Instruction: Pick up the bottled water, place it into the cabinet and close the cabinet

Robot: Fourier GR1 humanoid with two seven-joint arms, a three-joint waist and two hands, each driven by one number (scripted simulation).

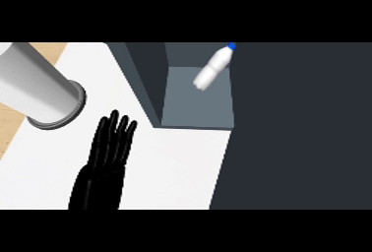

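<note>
The bottled water [212,69], white with a blue cap, lies tilted inside the open cabinet [198,106] at the top centre, cap towards the back. No hand touches it. My left hand [109,152] comes up from the lower edge over the white counter, left of the cabinet. It is open, with straight fingers pointing away from me and the fingertips level with the cabinet's front edge. A thick white cylinder [36,83] crosses the upper left corner. My right hand does not show.
The cabinet's dark side wall [141,78] stands between my hand and the bottle. A large dark panel [298,128] fills the whole right side. White counter [174,167] spreads in front of the cabinet, with a wooden strip [9,128] at the far left.
</note>
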